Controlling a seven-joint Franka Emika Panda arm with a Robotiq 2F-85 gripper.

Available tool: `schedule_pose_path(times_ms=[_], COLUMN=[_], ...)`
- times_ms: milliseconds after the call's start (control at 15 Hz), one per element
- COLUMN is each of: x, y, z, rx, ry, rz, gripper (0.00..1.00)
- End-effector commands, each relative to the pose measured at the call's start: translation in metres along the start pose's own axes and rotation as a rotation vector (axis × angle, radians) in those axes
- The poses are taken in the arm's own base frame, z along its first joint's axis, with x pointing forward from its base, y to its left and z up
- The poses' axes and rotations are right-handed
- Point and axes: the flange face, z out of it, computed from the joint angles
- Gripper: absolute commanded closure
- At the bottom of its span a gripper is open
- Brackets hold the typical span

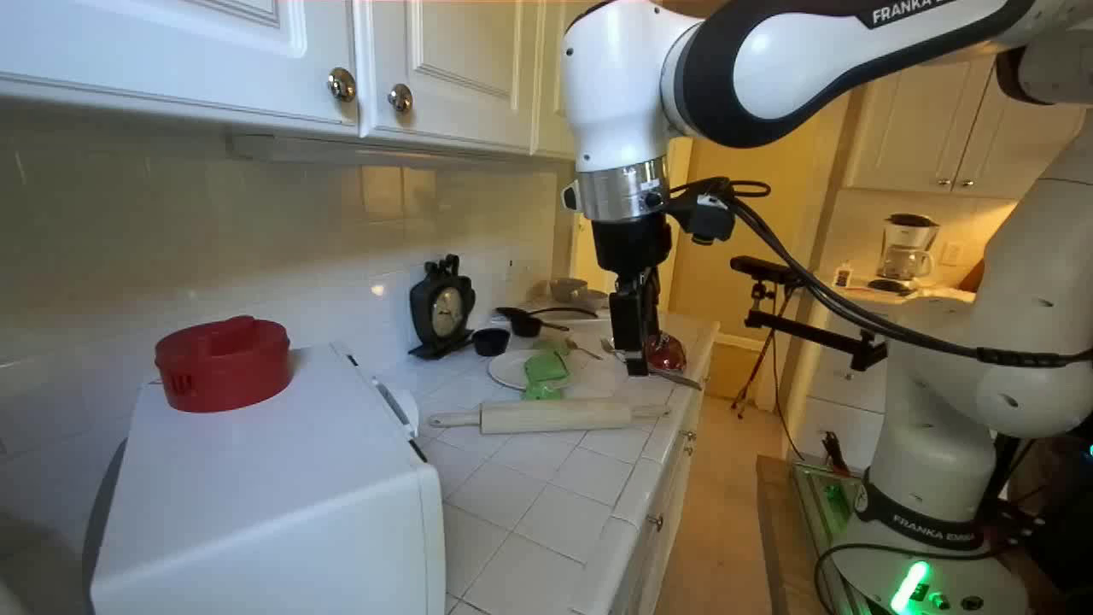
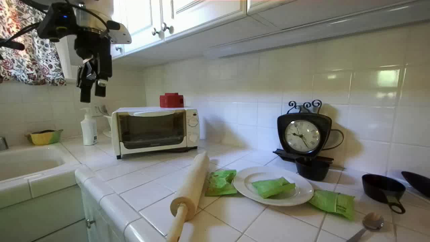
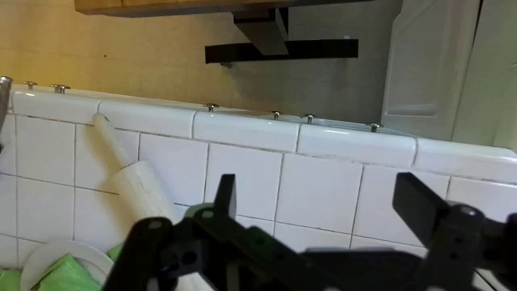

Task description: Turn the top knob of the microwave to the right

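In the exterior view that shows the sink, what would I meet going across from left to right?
Yellow-green dish → white pump bottle → microwave → leftmost green packet → clock → black cup with a ring handle.

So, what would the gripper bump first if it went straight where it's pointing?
The gripper would probably meet the white tiled countertop first, near its front edge, though depth is unclear.

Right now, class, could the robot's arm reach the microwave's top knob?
Probably yes: the fingers are apart and empty, the top knob faces outward, uncovered, and the rolling pin lies low on the counter, seemingly leaving the way free.
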Motion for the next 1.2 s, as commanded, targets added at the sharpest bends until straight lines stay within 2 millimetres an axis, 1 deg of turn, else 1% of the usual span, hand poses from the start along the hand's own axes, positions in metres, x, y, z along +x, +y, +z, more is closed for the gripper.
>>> schedule_pose_path(times_ms=[0,133,467,600,733,933,1067,1133], x=[0.0,-0.004,-0.015,-0.02,-0.022,-0.026,-0.026,-0.025], y=[0.0,0.011,0.04,0.057,0.076,0.115,0.14,0.153], z=[0.0,0.011,0.054,0.07,0.087,0.112,0.125,0.126], rx=[0.0,0.076,0.212,0.259,0.321,0.399,0.453,0.484], ry=[-0.001,0.002,-0.033,-0.029,-0.009,0.014,0.035,0.051], rz=[0.0,0.076,0.272,0.351,0.417,0.528,0.604,0.643], gripper=[0.0,0.0,0.0,0.0,0.0,0.0,0.0,0.0])
